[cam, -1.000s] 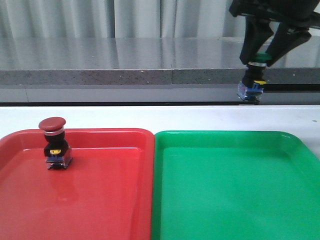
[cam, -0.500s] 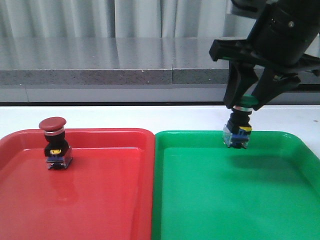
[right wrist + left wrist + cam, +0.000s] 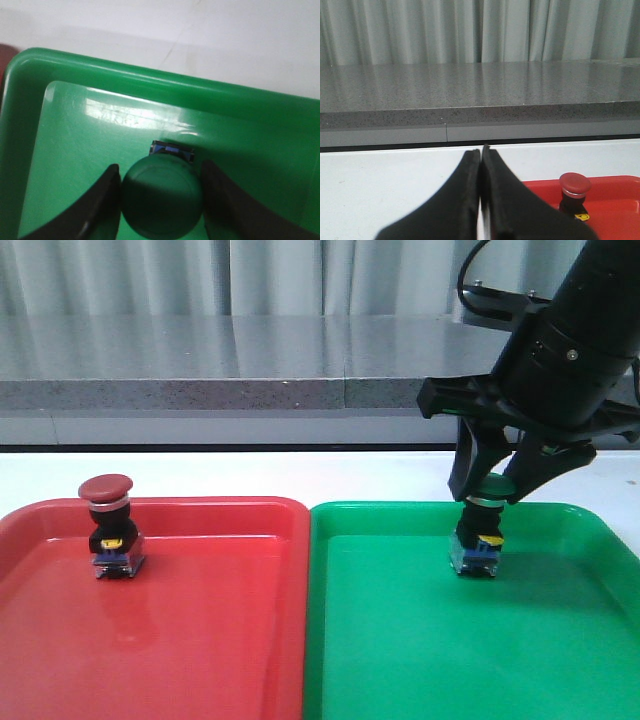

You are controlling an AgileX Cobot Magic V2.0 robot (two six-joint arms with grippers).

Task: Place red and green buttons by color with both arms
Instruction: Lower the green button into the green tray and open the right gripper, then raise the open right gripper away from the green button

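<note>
The red button stands upright in the red tray, near its far left corner. My right gripper is shut on the cap of the green button, whose base is at the floor of the green tray, near its far rim. In the right wrist view both fingers press the green cap over the green tray. My left gripper is shut and empty above the white table, with the red button and the red tray off to one side. It is out of the front view.
The two trays lie side by side on a white table. A grey stone ledge and curtains run along the back. The right arm's black body rises above the green tray's far right.
My right gripper has come down and toward the camera with the green button, from in front of the back ledge into the green tray. The red button has not moved.
</note>
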